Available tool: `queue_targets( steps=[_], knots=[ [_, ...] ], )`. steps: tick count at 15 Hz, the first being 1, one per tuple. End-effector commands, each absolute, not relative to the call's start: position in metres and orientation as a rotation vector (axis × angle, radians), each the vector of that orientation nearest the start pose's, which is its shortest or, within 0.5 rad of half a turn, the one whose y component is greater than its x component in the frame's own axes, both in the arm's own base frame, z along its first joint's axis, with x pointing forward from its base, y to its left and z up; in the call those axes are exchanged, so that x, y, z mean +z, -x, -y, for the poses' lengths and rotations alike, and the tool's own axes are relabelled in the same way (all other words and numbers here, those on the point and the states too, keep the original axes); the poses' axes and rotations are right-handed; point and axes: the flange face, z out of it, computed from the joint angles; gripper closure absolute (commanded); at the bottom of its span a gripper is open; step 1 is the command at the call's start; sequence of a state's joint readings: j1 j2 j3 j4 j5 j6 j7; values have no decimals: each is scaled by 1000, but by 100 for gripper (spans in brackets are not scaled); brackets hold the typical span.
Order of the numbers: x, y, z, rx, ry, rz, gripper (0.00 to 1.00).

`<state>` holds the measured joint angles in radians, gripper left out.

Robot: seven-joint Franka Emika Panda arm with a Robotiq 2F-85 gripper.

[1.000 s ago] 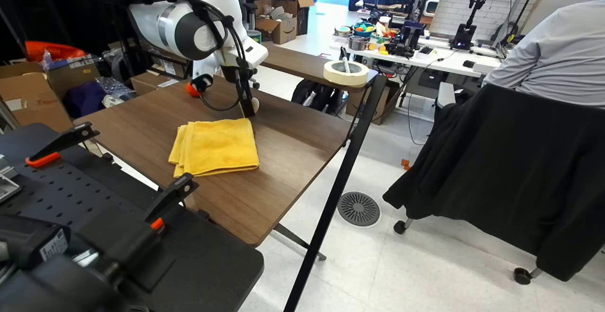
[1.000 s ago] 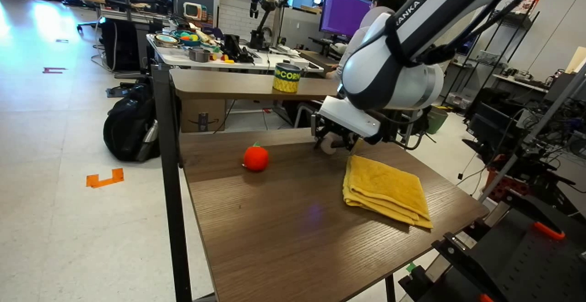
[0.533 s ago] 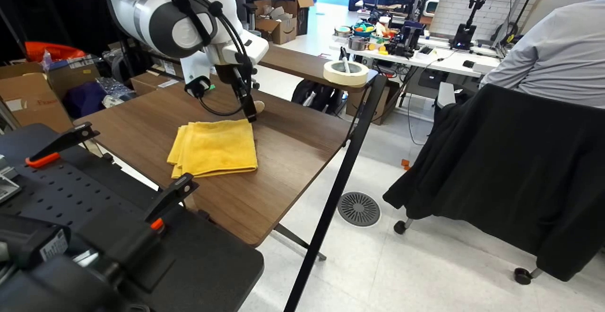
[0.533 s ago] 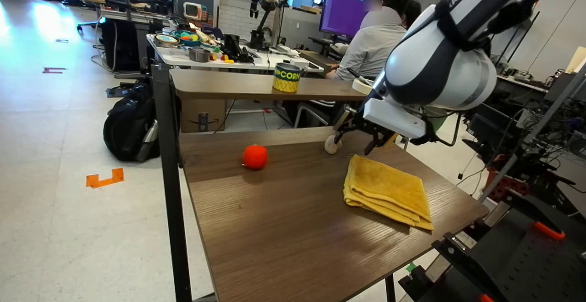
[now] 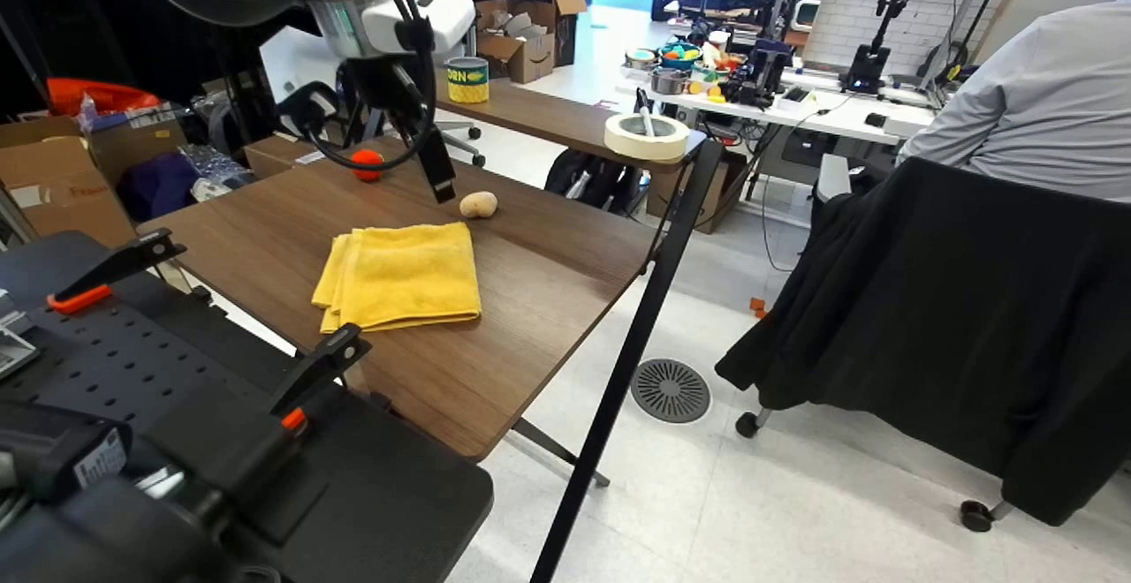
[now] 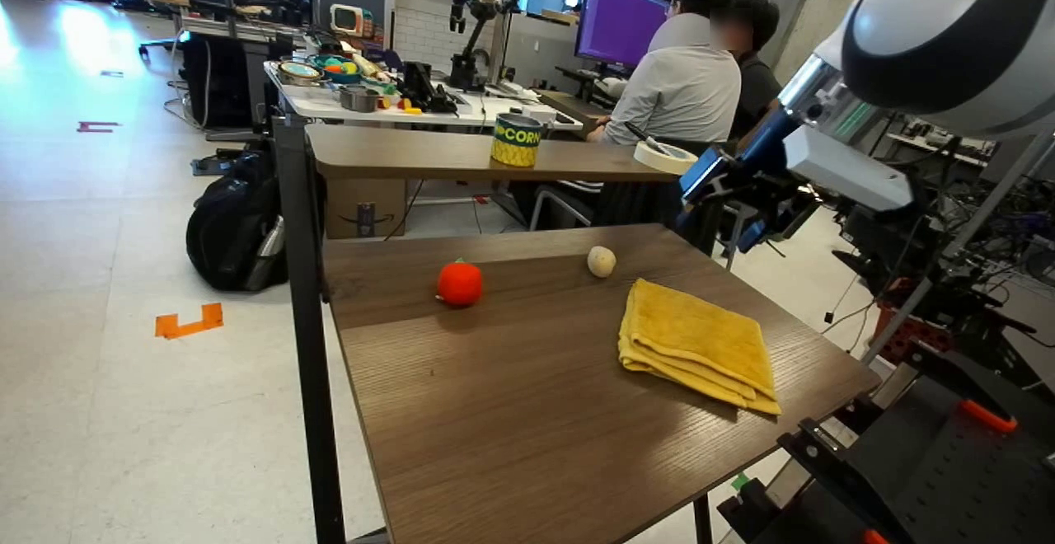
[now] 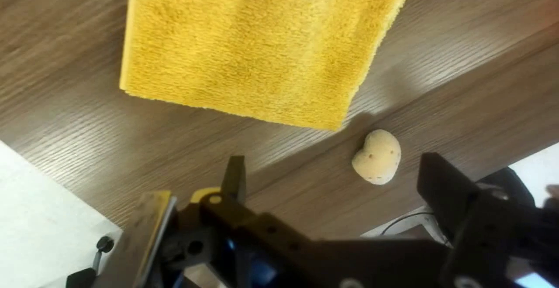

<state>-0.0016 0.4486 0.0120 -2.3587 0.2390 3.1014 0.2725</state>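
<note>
In the wrist view, the black two-fingered gripper (image 7: 334,166) has its fingers spread wide, released and grasping nothing. The pale beige, matte, potato-shaped lump (image 7: 379,159) appears in the gap between them, resting below on the brown wood-grain table (image 7: 183,148); its outline is rounded with a notch on one side, almost heart-like, and a few small dark pits dot its surface. Near it, not touching, lies a corner of the bright yellow, fuzzy folded towel (image 7: 257,43). In an exterior view, the lump reads as an oval wider than high, just off the towel's corner, with one dark finger pointing down near it; a thick cream-coloured roll of tape (image 5: 648,148), a pen standing in it, sits on the raised wooden shelf (image 5: 548,117). In an exterior view, the lump looks like a plain off-white ball, well apart from the round orange-red tomato-like thing (image 6: 459,283); the gripper hangs raised and clear of both, and the cylindrical yellow-and-green can (image 6: 517,142) marked "CORN" stands behind.
</note>
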Motion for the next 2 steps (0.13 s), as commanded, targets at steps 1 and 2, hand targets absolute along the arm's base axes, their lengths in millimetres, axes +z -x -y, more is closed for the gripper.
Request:
queue_targets(
  steps=[1, 2],
  knots=[
    [176, -521, 15, -430, 2927, -753, 0],
    [181, -516, 16, -431, 2927, -753, 0]
  ],
)
